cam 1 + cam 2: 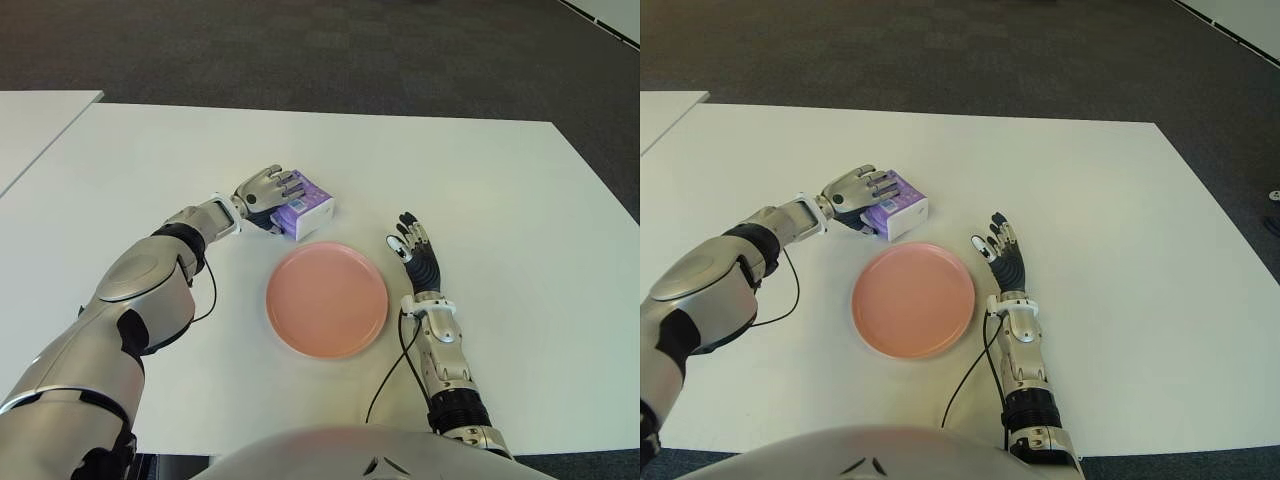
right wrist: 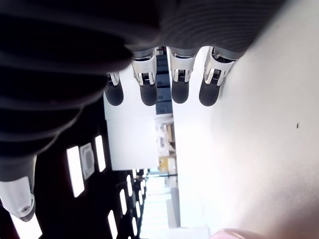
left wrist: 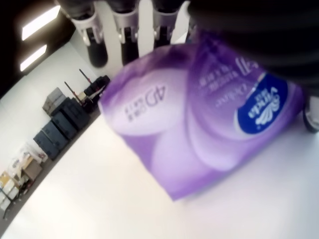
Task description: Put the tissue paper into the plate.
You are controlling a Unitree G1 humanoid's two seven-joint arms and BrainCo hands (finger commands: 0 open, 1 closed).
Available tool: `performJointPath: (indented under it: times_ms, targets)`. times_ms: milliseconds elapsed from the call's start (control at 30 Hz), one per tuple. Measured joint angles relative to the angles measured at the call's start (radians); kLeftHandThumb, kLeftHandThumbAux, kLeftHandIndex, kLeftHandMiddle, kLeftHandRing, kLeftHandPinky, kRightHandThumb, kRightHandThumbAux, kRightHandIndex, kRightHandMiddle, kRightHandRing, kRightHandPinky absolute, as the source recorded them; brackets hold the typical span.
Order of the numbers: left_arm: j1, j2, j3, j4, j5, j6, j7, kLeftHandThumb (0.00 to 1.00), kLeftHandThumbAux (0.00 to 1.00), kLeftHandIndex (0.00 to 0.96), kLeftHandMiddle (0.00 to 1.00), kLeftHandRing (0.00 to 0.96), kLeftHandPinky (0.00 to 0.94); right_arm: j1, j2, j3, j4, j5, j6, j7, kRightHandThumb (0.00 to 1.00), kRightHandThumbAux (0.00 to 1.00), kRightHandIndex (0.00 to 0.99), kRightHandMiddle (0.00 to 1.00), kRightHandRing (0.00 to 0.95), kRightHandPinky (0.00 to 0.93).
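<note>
Left hand [image 1: 262, 192] fingers [image 3: 125, 35] curled over tissue pack [image 1: 303, 204], not lifted; plate [image 1: 327, 298] just below fingers, empty. Right hand [image 1: 412, 245] fingers straight, holding nothing.

Probably an office: white tables [image 1: 480, 180], dark carpet [image 1: 330, 50].

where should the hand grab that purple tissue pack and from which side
Across its short width, coming level from the side, on the robot's left. The purple soft-plastic tissue pack lies flat on the white table just beyond the pink round plate, and the left hand already wraps it there. The right hand shows open, right of the plate.
</note>
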Motion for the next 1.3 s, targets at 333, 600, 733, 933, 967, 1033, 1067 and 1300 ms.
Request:
performJointPath:
  times_ms: [333, 600, 733, 933, 967, 1033, 1067, 1300]
  targets:
    - [0.02, -0.015, 0.035, -0.001, -0.025, 0.02, 0.049, 0.849, 0.664, 0.405, 0.542, 0.768, 0.806, 0.001, 0.0, -0.002, 0.0, 0.001, 0.0, 0.003, 0.499, 0.545, 0.0, 0.0, 0.0, 0.024]
    - [0.031, -0.019, 0.05, -0.001, -0.033, 0.028, 0.061, 0.849, 0.667, 0.4, 0.54, 0.794, 0.816, 0.001, -0.003, -0.003, 0.0, 0.002, 0.0, 0.008, 0.495, 0.548, 0.0, 0.0, 0.0, 0.027]
    - [0.034, -0.021, 0.058, -0.001, -0.037, 0.032, 0.063, 0.849, 0.668, 0.399, 0.54, 0.801, 0.817, 0.001, -0.004, -0.004, 0.001, 0.002, 0.0, 0.012, 0.503, 0.544, 0.0, 0.0, 0.0, 0.031]
    - [0.043, -0.026, 0.083, -0.001, -0.05, 0.036, 0.063, 0.849, 0.667, 0.4, 0.541, 0.808, 0.819, 0.0, -0.007, -0.006, 0.002, 0.003, 0.0, 0.022, 0.508, 0.54, 0.0, 0.0, 0.0, 0.029]
    - [0.046, -0.027, 0.09, -0.001, -0.059, 0.036, 0.062, 0.849, 0.667, 0.4, 0.541, 0.809, 0.819, 0.0, -0.008, -0.006, 0.002, 0.004, 0.0, 0.024, 0.509, 0.54, 0.0, 0.0, 0.0, 0.029]
    - [0.055, -0.03, 0.109, -0.001, -0.076, 0.035, 0.058, 0.85, 0.667, 0.401, 0.542, 0.81, 0.82, -0.001, -0.009, -0.006, 0.003, 0.006, 0.0, 0.028, 0.51, 0.542, 0.0, 0.0, 0.0, 0.03]
    - [0.062, -0.033, 0.125, -0.001, -0.09, 0.034, 0.054, 0.85, 0.666, 0.402, 0.542, 0.811, 0.82, -0.001, -0.009, -0.007, 0.003, 0.008, 0.0, 0.029, 0.511, 0.542, 0.0, 0.0, 0.0, 0.03]
    - [0.109, -0.058, 0.225, -0.001, -0.187, 0.034, 0.046, 0.85, 0.665, 0.409, 0.546, 0.808, 0.793, -0.002, -0.013, -0.011, 0.005, 0.018, 0.0, 0.035, 0.51, 0.541, 0.0, 0.0, 0.0, 0.038]
